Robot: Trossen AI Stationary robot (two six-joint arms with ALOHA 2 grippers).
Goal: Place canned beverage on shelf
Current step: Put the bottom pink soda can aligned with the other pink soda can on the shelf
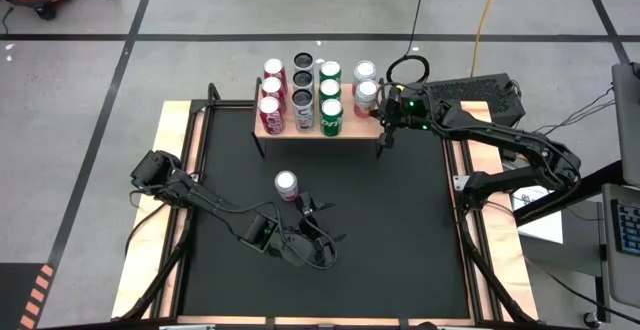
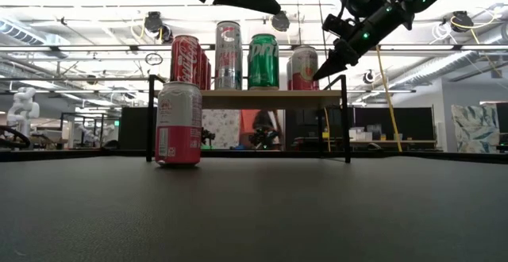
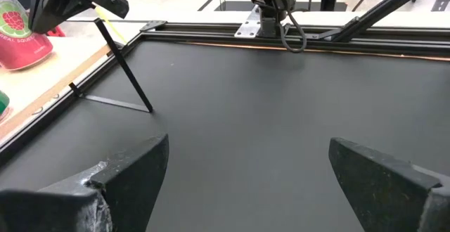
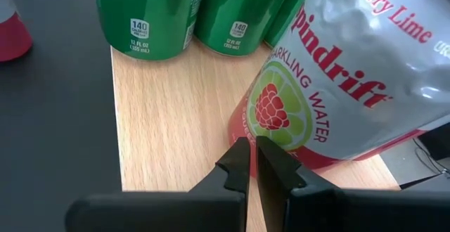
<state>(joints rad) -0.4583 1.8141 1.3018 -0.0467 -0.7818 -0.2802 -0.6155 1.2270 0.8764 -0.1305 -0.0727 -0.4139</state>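
Left gripper (image 1: 322,222) fingers spread, empty, near the upright pink-and-silver can (image 1: 287,185) on the black mat; right gripper (image 4: 252,163) pinched together, empty, over the light-wood shelf (image 4: 176,126).

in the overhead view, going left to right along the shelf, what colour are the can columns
On the small light-wood shelf on black legs: red cans → dark and silver cans → green cans → silver-and-red sparkling water cans → right gripper, jaws shut, at the shelf's right end.
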